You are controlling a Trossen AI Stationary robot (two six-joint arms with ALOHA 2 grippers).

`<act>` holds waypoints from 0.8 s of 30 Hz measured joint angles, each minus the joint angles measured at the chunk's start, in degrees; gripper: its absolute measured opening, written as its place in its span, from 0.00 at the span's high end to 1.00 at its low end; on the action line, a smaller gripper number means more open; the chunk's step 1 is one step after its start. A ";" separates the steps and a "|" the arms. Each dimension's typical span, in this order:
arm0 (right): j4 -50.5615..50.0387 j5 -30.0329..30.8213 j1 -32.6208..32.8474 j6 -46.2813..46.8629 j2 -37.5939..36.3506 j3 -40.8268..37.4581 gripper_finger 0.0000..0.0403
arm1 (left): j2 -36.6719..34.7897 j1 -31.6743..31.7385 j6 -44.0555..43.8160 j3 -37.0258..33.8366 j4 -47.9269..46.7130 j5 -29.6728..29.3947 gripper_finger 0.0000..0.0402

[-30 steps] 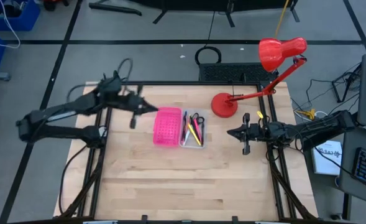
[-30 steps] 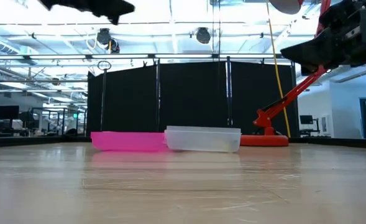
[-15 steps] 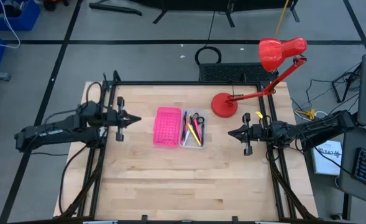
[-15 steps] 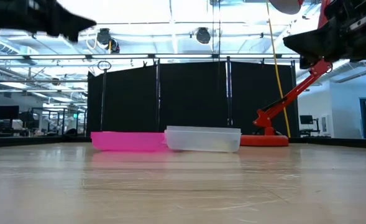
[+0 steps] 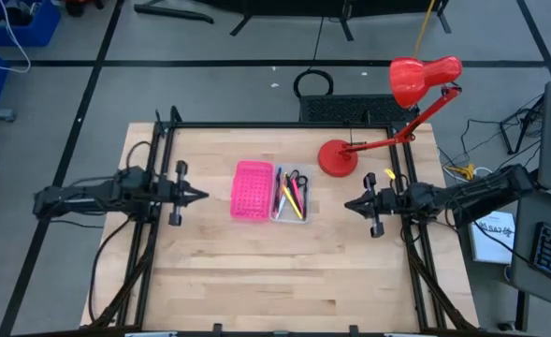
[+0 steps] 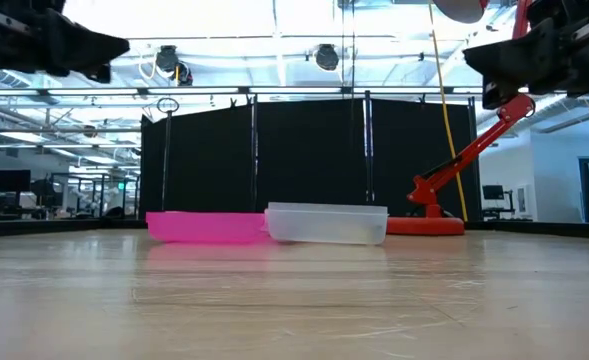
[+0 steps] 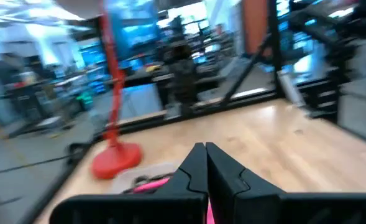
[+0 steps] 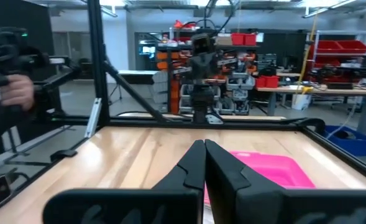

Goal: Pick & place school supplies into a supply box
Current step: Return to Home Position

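The supply box [image 5: 290,195], a translucent whitish tray, sits on the table beside a pink perforated rectangle [image 5: 251,190]; it shows in the low view too [image 6: 326,223]. Inside it lie the black-handled scissors [image 5: 297,178] and several pens and pencils [image 5: 291,198], pink-red, yellow and dark. My left gripper [image 5: 203,195] is shut and empty, held in the air left of the pink rectangle. My right gripper [image 5: 348,204] is shut and empty, held in the air right of the box. Both wrist views show shut fingertips [image 7: 204,149] [image 8: 203,144].
A red desk lamp stands with its base [image 5: 337,157] on the table's far right part, just behind the box; its head [image 5: 423,78] reaches beyond the far edge. Black frame rails [image 5: 284,124] run along the table edges. A person's hand [image 8: 16,93] shows beyond the table.
My left arm has swung from above the table's far left part down and toward the near-left, now lying level and pointing at the pink rectangle. My right gripper has drifted slightly toward the near edge. The box and its contents have stayed still.
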 joint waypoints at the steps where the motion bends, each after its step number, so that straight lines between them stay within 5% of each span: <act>1: -0.33 0.01 0.55 -0.15 -0.19 0.00 1.00 | -1.86 -0.64 0.63 0.77 -3.15 -2.33 1.00; 9: -0.99 0.24 4.40 -2.12 -0.89 0.00 1.00 | -13.28 -2.67 -0.43 -0.74 -8.72 -0.57 1.00; 18: -1.62 9.27 7.07 -1.89 -0.86 0.00 1.00 | -13.15 -2.75 -0.72 -9.99 0.34 -1.92 1.00; 24: -4.17 10.97 7.27 -6.27 -0.88 0.00 1.00 | -13.15 -2.73 -0.72 -9.91 -0.84 -2.78 1.00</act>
